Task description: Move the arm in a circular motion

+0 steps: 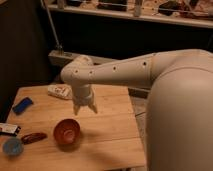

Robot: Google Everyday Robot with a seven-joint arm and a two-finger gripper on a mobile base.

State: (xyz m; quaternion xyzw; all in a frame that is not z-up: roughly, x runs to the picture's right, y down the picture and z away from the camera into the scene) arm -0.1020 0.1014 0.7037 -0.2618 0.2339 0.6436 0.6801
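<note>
A light wooden counter carries, toward nine o'clock, a flat blue rectangular pad, a small round blue dish and a dark red oblong packet. A round reddish-brown bowl sits at seven o'clock from the hand. The hand points down over the counter, its short prongs spread and empty. The thick cream-white robot arm reaches in from three o'clock.

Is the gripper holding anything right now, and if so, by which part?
Nothing is held. The gripper points down, open and empty, above the wooden table, apart from the red bowl.
</note>
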